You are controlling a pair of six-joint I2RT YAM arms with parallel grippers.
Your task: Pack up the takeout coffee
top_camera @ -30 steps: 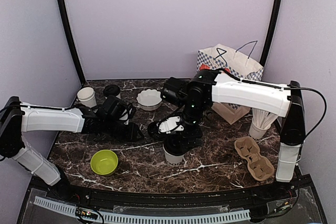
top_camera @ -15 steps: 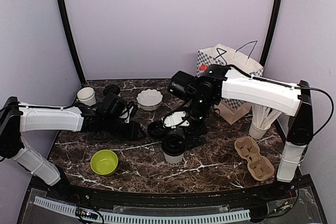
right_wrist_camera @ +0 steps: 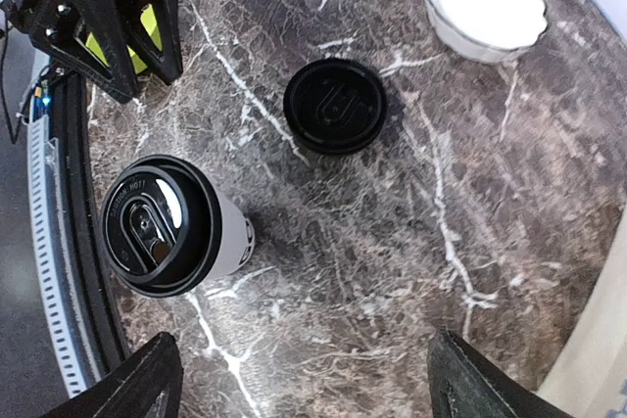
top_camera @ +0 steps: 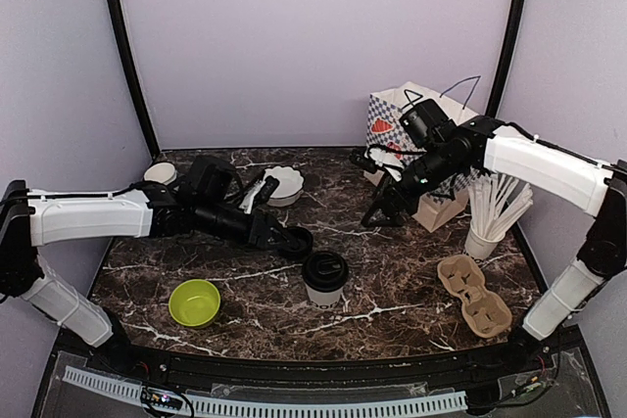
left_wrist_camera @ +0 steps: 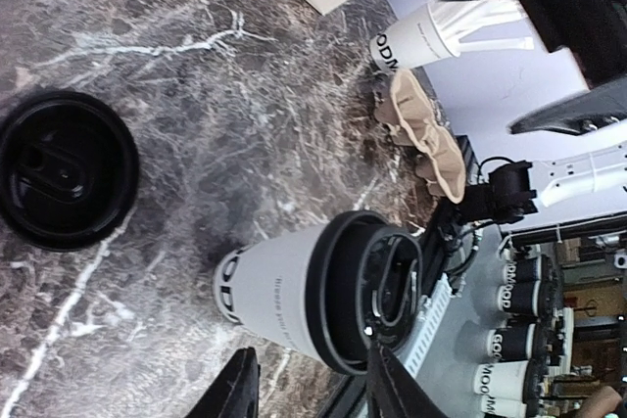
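Item count for the table (top_camera: 411, 271), as I read it from the overhead view.

- Coffee cup (top_camera: 324, 276) with its lid fitted: I count one.
- Loose black lid (top_camera: 294, 242): one.
- Uncapped white cup (top_camera: 160, 172), partly hidden at the back left: one.
- Bowls: two, made up of one white scalloped bowl (top_camera: 281, 186) and one green bowl (top_camera: 194, 301).
- Cardboard cup carrier (top_camera: 475, 294): one.
- Cup of straws (top_camera: 482, 237): one.
- Paper bag (top_camera: 431, 134): one.

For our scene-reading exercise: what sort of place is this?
Probably a robot test booth staged as a coffee counter: a lidded takeout cup, a cardboard cup carrier and a paper bag sit on a marble-look table.
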